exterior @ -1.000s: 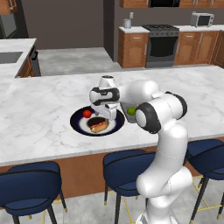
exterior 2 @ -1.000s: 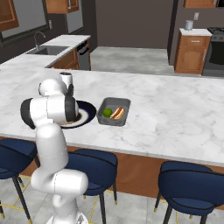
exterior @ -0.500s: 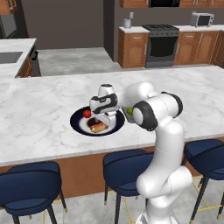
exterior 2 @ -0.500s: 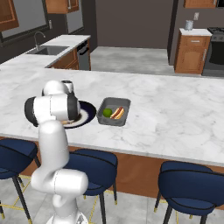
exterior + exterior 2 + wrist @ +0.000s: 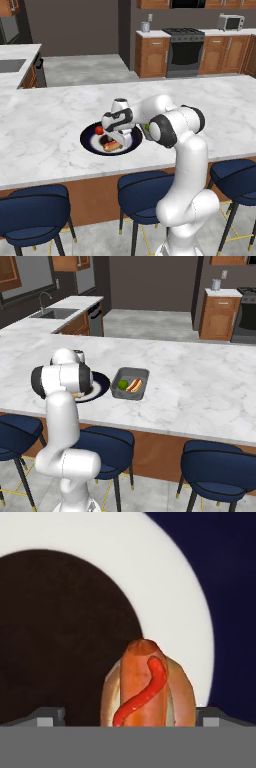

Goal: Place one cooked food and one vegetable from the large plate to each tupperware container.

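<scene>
A white marble counter (image 5: 55, 130) carries two things near its front edge. The large plate (image 5: 92, 145), round and dark with a paler inner ring, lies flat on it. Just beside the plate sits a grey tupperware container (image 5: 142, 375), also flat on the marble.

The white arm rises from its base, bends at the elbow and reaches forward and down over the desk. Its wrist turns the tool (image 5: 116, 138) straight downward, low above the surface. The two dark fingertips (image 5: 50, 716) stand spread wide apart, with nothing clamped between them.
</scene>
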Robot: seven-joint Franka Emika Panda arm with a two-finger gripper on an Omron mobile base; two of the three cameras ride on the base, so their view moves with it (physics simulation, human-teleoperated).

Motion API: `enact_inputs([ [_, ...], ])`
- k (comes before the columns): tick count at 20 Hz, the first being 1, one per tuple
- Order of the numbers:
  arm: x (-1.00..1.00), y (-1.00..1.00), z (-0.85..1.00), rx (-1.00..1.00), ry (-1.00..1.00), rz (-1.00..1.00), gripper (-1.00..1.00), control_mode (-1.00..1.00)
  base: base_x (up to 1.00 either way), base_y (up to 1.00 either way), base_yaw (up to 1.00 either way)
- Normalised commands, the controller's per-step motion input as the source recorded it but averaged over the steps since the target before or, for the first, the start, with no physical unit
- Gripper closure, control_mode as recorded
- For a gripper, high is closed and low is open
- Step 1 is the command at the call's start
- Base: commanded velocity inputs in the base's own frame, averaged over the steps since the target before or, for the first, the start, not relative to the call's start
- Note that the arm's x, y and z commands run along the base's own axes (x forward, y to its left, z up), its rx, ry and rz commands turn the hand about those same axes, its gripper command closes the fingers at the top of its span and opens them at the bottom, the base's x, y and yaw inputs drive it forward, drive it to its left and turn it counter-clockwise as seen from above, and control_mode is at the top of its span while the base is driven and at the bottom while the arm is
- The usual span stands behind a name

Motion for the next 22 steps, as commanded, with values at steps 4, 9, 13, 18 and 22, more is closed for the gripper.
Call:
enact_inputs([
  [4, 0.04, 0.05, -0.33, 0.00, 0.00, 0.00, -1.00, -1.00, 0.00, 0.00, 0.00],
  [9, 0.00, 0.02, -0.38, -0.01, 0.00, 0.00, -1.00, -1.00, 0.00, 0.00, 0.00],
  [13, 0.00, 0.02, -0.04, 0.00, 0.00, 0.00, -1.00, -1.00, 0.00, 0.00, 0.00],
  [18, 0.00, 0.04, -0.04, 0.00, 0.00, 0.00, 1.00, -1.00, 0.00, 0.00, 0.00],
  [22, 0.00, 0.10, 0.00, 0.00, -0.01, -0.01, 1.00, -1.00, 0.00, 0.00, 0.00],
])
